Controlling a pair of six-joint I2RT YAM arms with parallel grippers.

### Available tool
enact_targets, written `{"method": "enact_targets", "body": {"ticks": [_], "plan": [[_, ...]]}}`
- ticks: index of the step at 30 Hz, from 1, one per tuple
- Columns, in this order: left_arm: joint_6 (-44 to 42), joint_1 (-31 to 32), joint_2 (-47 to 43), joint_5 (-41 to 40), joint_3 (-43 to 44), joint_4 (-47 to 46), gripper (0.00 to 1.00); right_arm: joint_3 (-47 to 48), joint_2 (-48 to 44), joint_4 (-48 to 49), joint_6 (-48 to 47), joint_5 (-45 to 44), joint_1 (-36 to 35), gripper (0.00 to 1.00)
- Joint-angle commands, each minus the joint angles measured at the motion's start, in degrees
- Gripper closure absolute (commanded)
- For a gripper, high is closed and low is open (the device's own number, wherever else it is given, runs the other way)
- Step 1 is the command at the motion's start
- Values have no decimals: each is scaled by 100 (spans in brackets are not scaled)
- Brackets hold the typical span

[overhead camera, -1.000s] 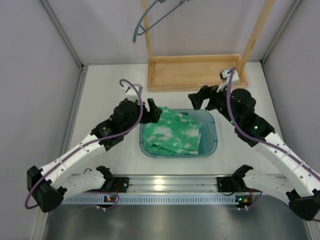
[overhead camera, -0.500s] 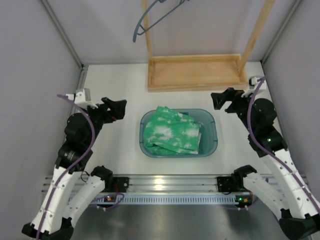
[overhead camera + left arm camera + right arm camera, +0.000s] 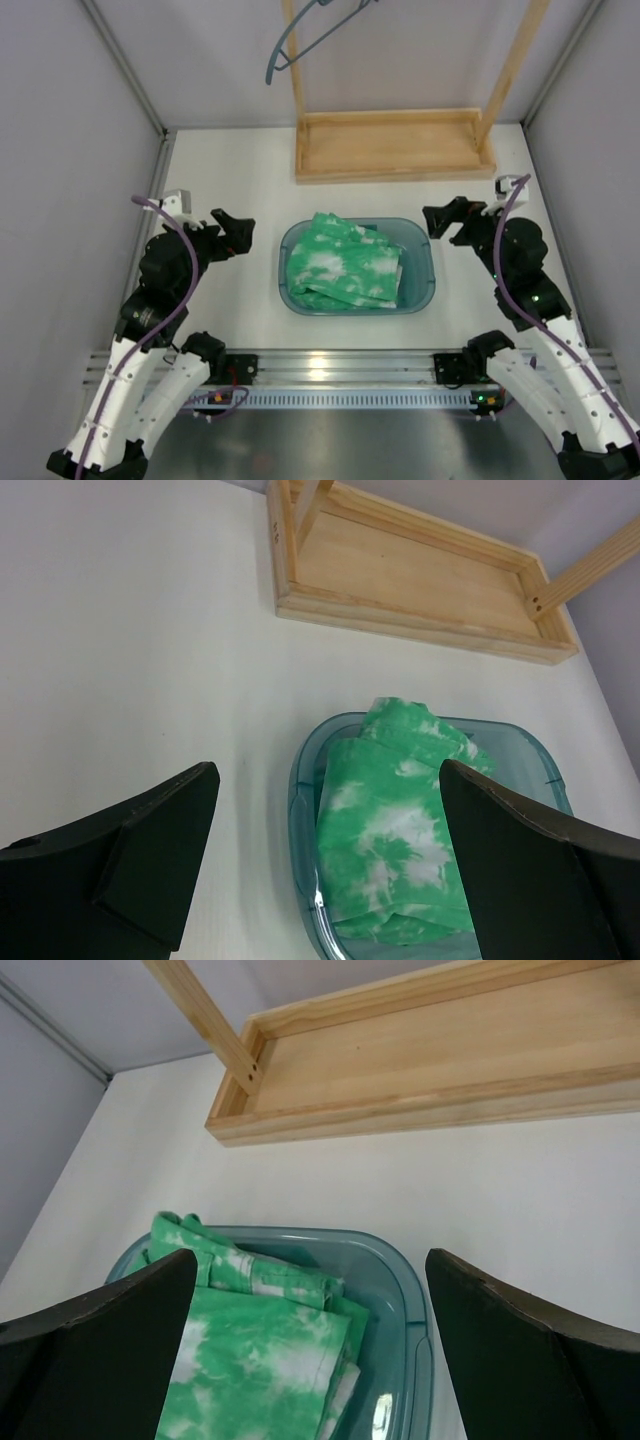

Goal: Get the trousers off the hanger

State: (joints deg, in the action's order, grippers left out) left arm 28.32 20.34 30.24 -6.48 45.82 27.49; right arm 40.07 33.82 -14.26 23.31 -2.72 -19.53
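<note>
From above, the trousers (image 3: 345,268) lie folded in a teal tub (image 3: 432,268) at mid-bench (image 3: 230,165). The hanger (image 3: 298,42) hangs far off by the wooden frame (image 3: 390,146), well apart from the trousers. The left claw (image 3: 235,232) sits left of the tub and the right claw (image 3: 447,220) right of it. Both are open, hold nothing and are clear of the cloth.

The left wrist view has wide-spread fingers (image 3: 150,850), with the trousers (image 3: 390,850) in the tub beyond them, toward the right finger, untouched.

The right wrist view also has spread fingers (image 3: 540,1350). The trousers (image 3: 260,1350) lie beyond, nearer the left finger, with the tub's right part bare.
</note>
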Motion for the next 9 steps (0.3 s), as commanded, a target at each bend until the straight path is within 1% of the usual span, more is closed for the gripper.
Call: {"method": "enact_targets", "body": {"ticks": [1,9], "plan": [[-72,-12,-62,-29,15,-59,2,115,-51,108,60,-62,37,1],[-54,-12,-141,-116,5,-59,2,62,-25,117,42,70,37,1]]}}
